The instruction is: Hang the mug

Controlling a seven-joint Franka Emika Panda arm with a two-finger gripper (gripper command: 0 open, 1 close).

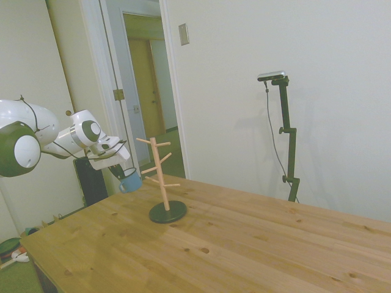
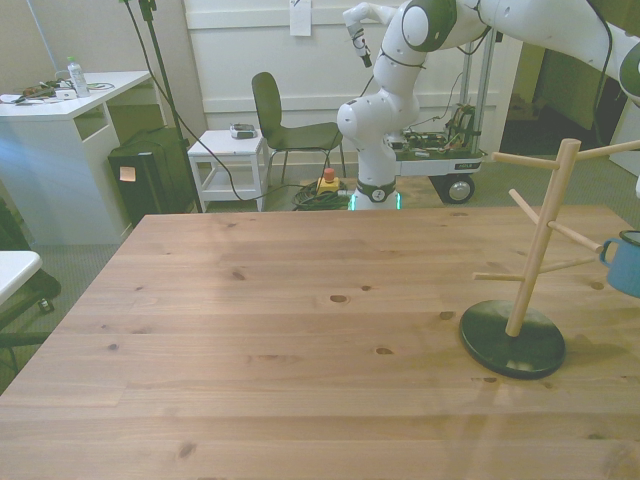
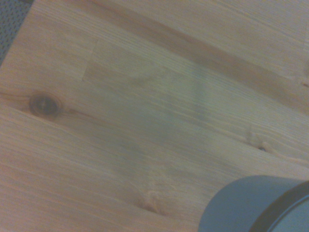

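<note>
- Progress: your gripper (image 1: 124, 171) carries the mug (image 1: 129, 180) in the air, clear of the table (image 1: 244, 244). Lifting is done; hanging is not.
- Position: in the side view the mug sits just beside the rack (image 1: 162, 180), level with its lower pegs but not touching any. In the front view the mug (image 2: 624, 262) shows at the front view's right edge, near the tip of a lower peg.
- Jaws: they are closed on the mug, by my reading of the side view; the contact itself is small and dark, so I cannot say where on the mug they grip.
- Remaining, in my judgement: line the handle up with a peg, slide it on, release, withdraw.
- Mug condition: blue body, dark rim, held tilted. The handle shows in the front view as a small loop facing the rack. The wrist view gives only a blurred part of the mug (image 3: 251, 205) above bare wood.
- Rack: upright on its dark round base, all pegs bare.
</note>
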